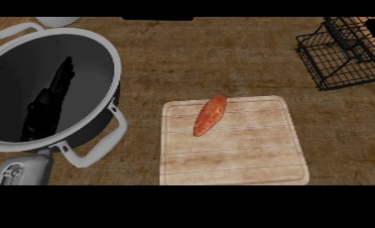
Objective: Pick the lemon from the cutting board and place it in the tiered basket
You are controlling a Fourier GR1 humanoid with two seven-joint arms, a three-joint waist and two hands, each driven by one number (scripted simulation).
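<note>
On the pale wooden cutting board [242, 157] lies a long orange-red vegetable [210, 115], slanted, near the board's upper left; it does not look like a lemon. The black wire tiered basket [338, 56] stands at the far right edge, partly cut off. My left hand [47, 105] shows over the large pot at the left, fingers straight and pointing up, holding nothing, well left of the board. Its grey forearm [22, 170] enters at the lower left corner. My right hand does not show.
A large grey pot [102, 48] with white handles fills the left side, one handle [102, 145] reaching toward the board. A white rounded object [57, 21] peeks in at the top left. Brown counter [212, 58] lies between board and basket.
</note>
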